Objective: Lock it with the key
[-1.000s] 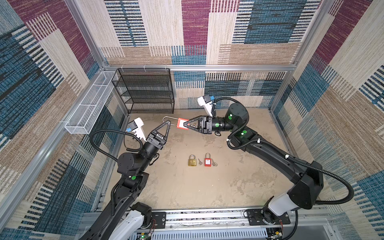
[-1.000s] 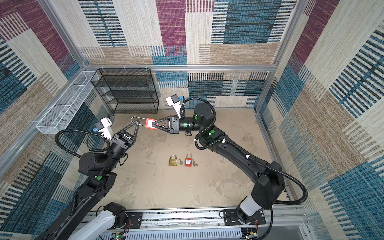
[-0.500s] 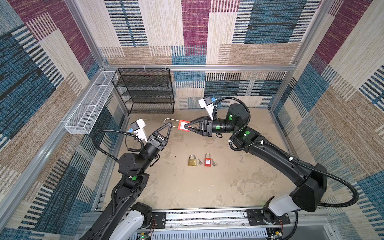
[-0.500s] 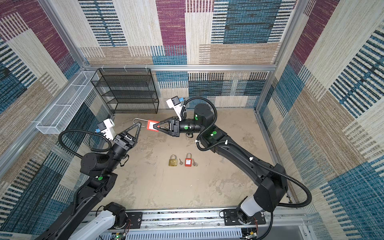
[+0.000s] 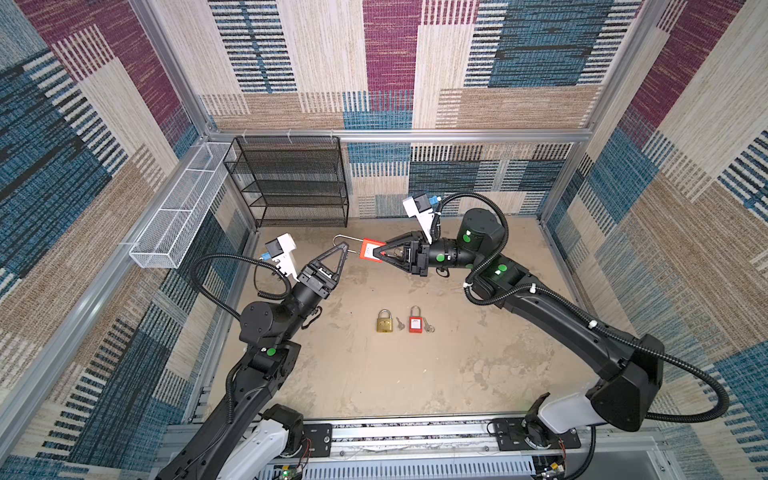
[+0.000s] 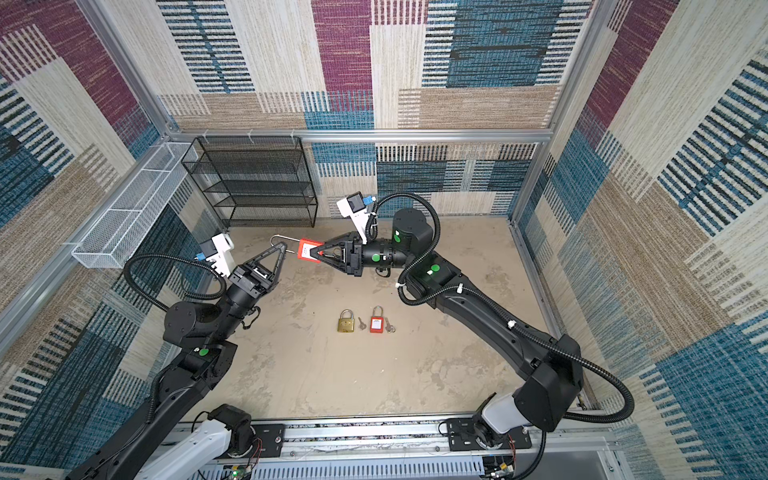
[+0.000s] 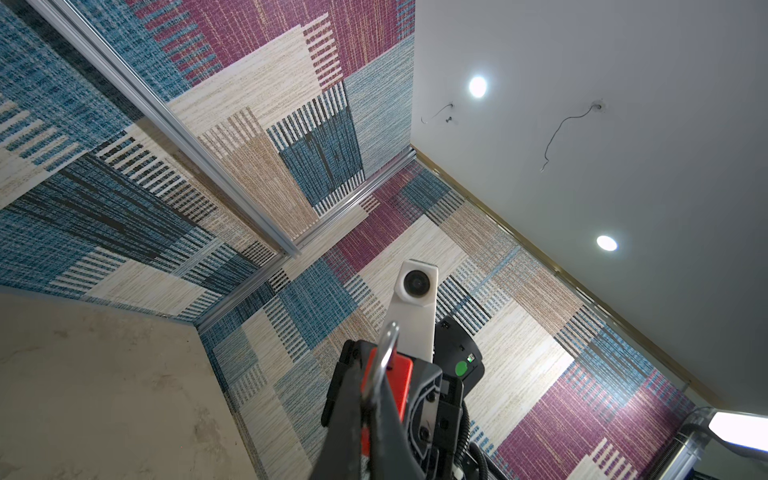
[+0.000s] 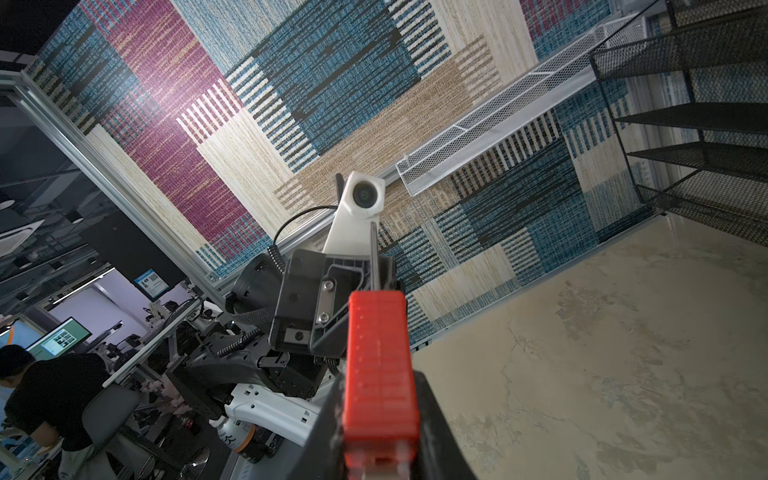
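Red padlock [image 5: 371, 252] sat clamped in right gripper [image 5: 380, 253], long axis level, shackle [image 5: 337, 239] pointed at left gripper [image 5: 344, 247]; left jaws were closed, tips at shackle.

legible txt: none | raised red padlock [image 5: 369, 252] label: print too small | counter red padlock [image 5: 414, 324] label: blurred | blue QR sign [image 8: 151, 283]: unreadable | bottle [image 8: 234, 437]: marks unclear

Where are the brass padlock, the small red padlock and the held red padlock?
brass padlock [image 5: 385, 325], in a top view, on its body.
small red padlock [image 5: 414, 325], in a top view, on its body.
held red padlock [image 8: 380, 353], right wrist view, on its body.
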Action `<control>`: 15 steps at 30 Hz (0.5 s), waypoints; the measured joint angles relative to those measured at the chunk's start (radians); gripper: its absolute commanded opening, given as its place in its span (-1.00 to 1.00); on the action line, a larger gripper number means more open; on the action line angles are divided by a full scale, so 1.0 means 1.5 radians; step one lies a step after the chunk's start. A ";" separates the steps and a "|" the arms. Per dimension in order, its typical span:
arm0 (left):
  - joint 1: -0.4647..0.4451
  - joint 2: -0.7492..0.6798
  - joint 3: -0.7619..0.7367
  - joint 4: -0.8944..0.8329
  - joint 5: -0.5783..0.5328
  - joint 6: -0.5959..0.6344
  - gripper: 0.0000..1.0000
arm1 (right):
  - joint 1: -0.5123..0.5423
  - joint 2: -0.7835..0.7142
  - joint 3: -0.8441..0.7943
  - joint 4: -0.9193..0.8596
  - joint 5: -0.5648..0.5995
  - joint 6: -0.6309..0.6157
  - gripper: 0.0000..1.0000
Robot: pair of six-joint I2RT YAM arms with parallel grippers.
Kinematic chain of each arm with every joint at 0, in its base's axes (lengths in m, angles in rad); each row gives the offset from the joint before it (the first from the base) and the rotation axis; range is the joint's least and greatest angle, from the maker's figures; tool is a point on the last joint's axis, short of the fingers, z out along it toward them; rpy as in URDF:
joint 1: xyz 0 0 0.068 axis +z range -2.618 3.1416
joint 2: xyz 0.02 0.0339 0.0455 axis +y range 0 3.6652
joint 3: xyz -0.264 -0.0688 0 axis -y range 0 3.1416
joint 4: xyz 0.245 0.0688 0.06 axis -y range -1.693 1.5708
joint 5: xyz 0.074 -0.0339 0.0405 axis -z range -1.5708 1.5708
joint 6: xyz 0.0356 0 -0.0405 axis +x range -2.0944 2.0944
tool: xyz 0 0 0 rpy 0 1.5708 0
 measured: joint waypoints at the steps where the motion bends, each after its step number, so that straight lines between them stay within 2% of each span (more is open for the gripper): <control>1: 0.000 0.000 0.000 -0.001 0.001 0.000 -0.59 | 0.000 0.001 0.003 -0.005 0.001 -0.003 -0.80; 2: 0.000 0.000 0.000 -0.001 0.001 0.001 -0.36 | 0.000 0.002 0.007 -0.012 0.002 -0.005 -0.80; 4: 0.000 -0.002 0.000 -0.006 0.016 0.002 -0.22 | 0.000 0.006 0.011 -0.012 0.001 -0.002 -0.81; 15: 0.001 -0.035 -0.003 -0.050 0.012 0.023 -0.05 | -0.006 0.002 -0.011 -0.003 -0.014 0.055 -0.81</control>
